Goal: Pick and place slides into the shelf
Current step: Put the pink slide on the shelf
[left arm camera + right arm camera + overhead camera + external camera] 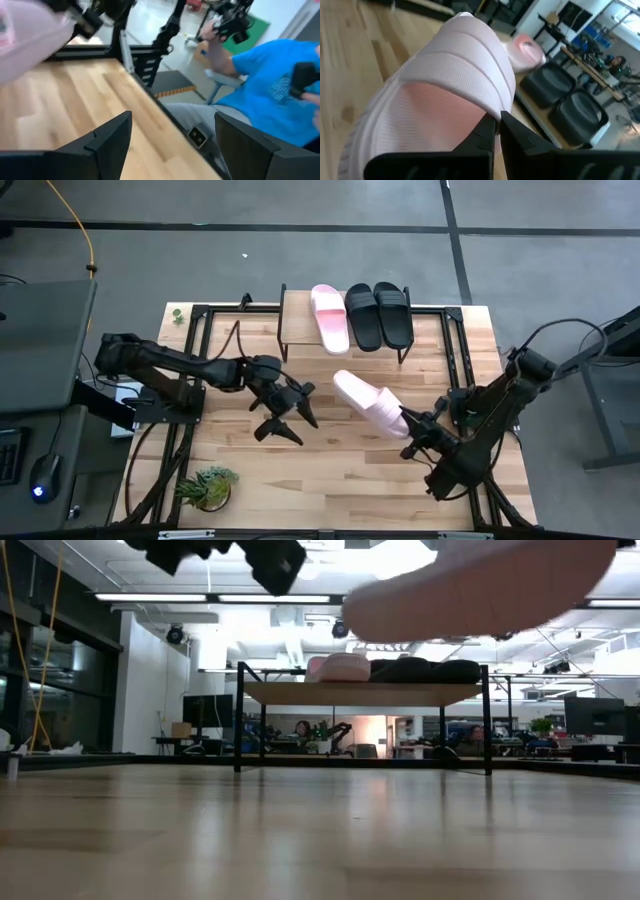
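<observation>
Currently the right end effector [408, 423] is closed on the strap edge of a pink slide [371, 402], holding it clear above the counter [330, 480], near the middle and in front of the shelf [296, 315]; on the shelf's top sit the other pink slide [329, 317] and two black slides [378, 314], side by side; the left end effector [285, 418] hangs over the counter left of the held slide, fingers spread apart and empty.
</observation>
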